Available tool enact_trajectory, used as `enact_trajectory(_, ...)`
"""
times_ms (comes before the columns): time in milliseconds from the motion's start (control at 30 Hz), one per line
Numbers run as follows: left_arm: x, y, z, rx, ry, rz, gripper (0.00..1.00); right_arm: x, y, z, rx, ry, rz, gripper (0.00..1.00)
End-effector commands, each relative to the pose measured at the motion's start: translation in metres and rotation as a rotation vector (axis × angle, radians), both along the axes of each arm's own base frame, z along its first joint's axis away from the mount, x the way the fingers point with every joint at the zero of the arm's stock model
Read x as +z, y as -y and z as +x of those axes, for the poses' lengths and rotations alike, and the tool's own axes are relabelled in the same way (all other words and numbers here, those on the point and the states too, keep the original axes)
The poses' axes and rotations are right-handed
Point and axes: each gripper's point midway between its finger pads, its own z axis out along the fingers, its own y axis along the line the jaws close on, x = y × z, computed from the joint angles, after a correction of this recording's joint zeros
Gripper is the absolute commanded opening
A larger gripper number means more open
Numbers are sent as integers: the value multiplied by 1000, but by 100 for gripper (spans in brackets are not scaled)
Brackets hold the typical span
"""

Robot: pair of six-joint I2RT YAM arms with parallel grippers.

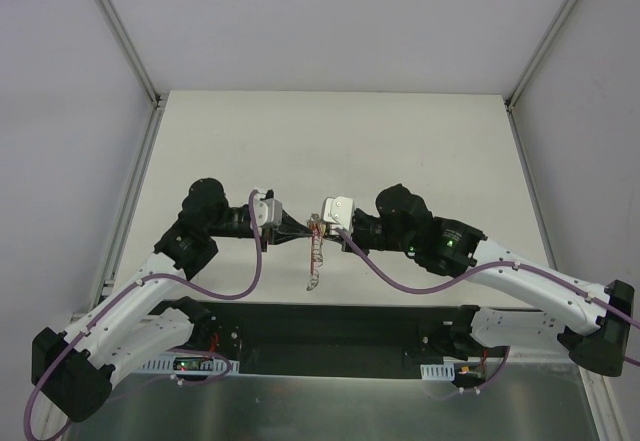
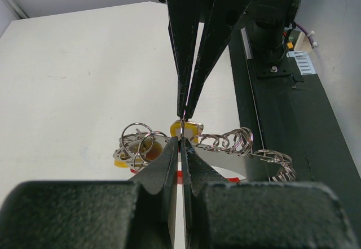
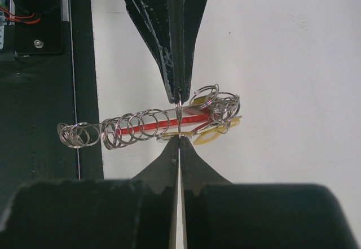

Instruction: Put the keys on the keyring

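Note:
The keyring (image 1: 315, 261) is held in the air between my two grippers, its chain of silver rings hanging down toward the table. My left gripper (image 1: 298, 229) and right gripper (image 1: 326, 229) meet tip to tip, both shut on one thin silver ring (image 3: 179, 116). In the right wrist view my right gripper (image 3: 179, 138) faces the left gripper (image 3: 179, 97); the red band (image 3: 152, 126) and a yellow-headed key (image 3: 207, 136) hang behind the ring. In the left wrist view my left gripper (image 2: 181, 138) faces the right gripper (image 2: 183, 113), with a yellow key head (image 2: 189, 129) and ring chain (image 2: 237, 142) behind.
The white table (image 1: 330, 151) lies under the keyring. A black base rail (image 1: 340, 326) runs along the near edge, with cables and circuit boards. White walls enclose the table on three sides.

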Motion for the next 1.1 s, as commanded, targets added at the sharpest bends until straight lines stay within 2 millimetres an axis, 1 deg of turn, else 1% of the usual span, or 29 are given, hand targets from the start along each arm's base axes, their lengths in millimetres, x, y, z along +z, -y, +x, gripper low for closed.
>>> enact_trajectory(0,12,5,-6,-46,41,-36,0,32,-8,-3,23,23,93,1)
enact_trajectory(567,8,10,-9,-64,6,-19,0,37,-14,-5,38,11,113,1)
enact_trajectory(1067,5,13,-8,-47,-17,3,0,40,-16,-1,20,20,127,1)
